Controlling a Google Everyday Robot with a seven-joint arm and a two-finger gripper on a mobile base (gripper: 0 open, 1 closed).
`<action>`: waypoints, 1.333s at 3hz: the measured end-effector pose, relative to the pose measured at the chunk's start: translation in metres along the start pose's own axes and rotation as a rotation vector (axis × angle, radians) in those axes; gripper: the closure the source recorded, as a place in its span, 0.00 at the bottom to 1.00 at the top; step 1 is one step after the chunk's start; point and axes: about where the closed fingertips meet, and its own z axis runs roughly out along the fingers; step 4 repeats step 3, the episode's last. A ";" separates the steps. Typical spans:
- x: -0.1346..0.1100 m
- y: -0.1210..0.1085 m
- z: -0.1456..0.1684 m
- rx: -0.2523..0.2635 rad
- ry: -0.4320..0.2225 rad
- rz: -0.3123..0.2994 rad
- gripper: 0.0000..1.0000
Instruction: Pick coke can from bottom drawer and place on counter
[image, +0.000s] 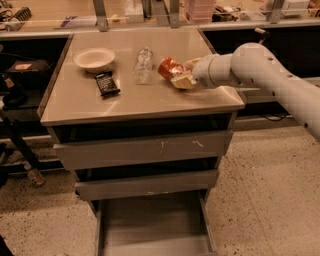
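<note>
The coke can (169, 67) is red-orange and lies tilted on the counter (125, 102), right of the middle. My gripper (183, 76) reaches in from the right, and its pale fingers (183, 81) are opening around the can's right end. The white arm runs off to the right edge. The bottom drawer (152, 225) is pulled out at the foot of the cabinet, and its grey floor is bare.
On the counter stand a white bowl (94, 58), a black snack bar (107, 83) and a clear plastic bottle (144, 65) lying just left of the can. Two wider grey drawers (145, 149) are closed. A shelf with clutter runs behind.
</note>
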 end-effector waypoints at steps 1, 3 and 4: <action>0.000 0.000 0.000 0.000 0.000 0.000 0.04; 0.000 0.000 0.000 0.000 0.000 0.000 0.00; 0.000 0.000 0.000 0.000 0.000 0.000 0.00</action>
